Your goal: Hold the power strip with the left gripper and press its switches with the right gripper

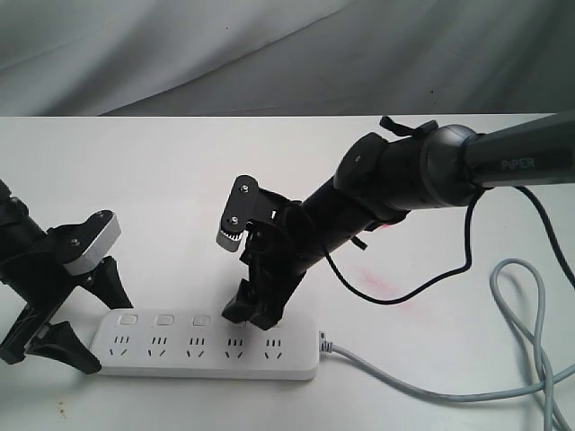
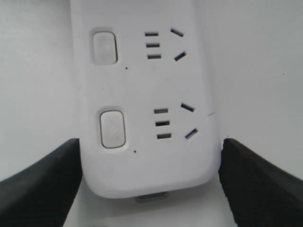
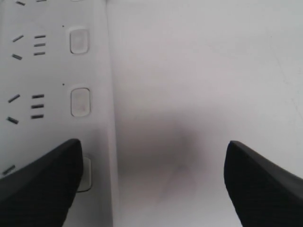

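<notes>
The white power strip [image 1: 207, 355] lies along the table's front edge, cord end to the right. My left gripper [image 1: 90, 316] straddles its left end. In the left wrist view both black fingers [image 2: 42, 184] press against the two long sides of the strip [image 2: 147, 85], so it is shut on it. Three switches [image 1: 163, 319] show in a row; the others are hidden behind my right gripper [image 1: 256, 310]. That gripper stands open and points down at the strip's back edge. One finger [image 3: 40, 184] partly covers a switch [image 3: 86, 174]; the other hangs over bare table.
The grey cord [image 1: 530, 296] leaves the strip's right end and loops over the table at the right. A thin black cable [image 1: 440, 274] hangs from the right arm. A faint pink stain [image 1: 377, 283] marks the tabletop. Grey cloth hangs behind.
</notes>
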Motion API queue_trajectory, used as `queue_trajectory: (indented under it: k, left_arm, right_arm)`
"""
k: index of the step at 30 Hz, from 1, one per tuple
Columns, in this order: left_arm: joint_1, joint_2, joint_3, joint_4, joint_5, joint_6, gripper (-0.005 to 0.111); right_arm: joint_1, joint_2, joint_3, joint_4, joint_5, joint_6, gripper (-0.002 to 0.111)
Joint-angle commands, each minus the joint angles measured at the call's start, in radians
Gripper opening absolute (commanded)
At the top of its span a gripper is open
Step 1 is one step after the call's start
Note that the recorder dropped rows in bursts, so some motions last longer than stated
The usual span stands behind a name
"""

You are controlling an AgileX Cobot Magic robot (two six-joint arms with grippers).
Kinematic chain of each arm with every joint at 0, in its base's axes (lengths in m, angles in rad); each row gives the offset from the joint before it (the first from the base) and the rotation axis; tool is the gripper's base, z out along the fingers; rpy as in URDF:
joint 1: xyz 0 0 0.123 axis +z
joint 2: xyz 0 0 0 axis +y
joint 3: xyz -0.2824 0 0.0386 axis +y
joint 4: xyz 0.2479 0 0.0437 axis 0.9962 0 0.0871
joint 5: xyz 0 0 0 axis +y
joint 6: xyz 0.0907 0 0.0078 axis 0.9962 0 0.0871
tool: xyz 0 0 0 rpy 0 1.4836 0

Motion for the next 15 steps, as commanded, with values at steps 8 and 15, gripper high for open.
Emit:
queue_trajectory:
  k: [8, 15]
  left_arm:
    - [-0.003, 0.001, 0.003, 0.005, 0.004, 0.006, 0.042]
    - [-0.003, 0.001, 0.003, 0.005, 0.004, 0.006, 0.042]
  right_arm:
    - [0.000, 0.005, 0.022, -0.100, -0.030, 0.006, 0.075]
    - [0.021, 0.034, 0.022, -0.173, -0.053, 0.053, 0.075]
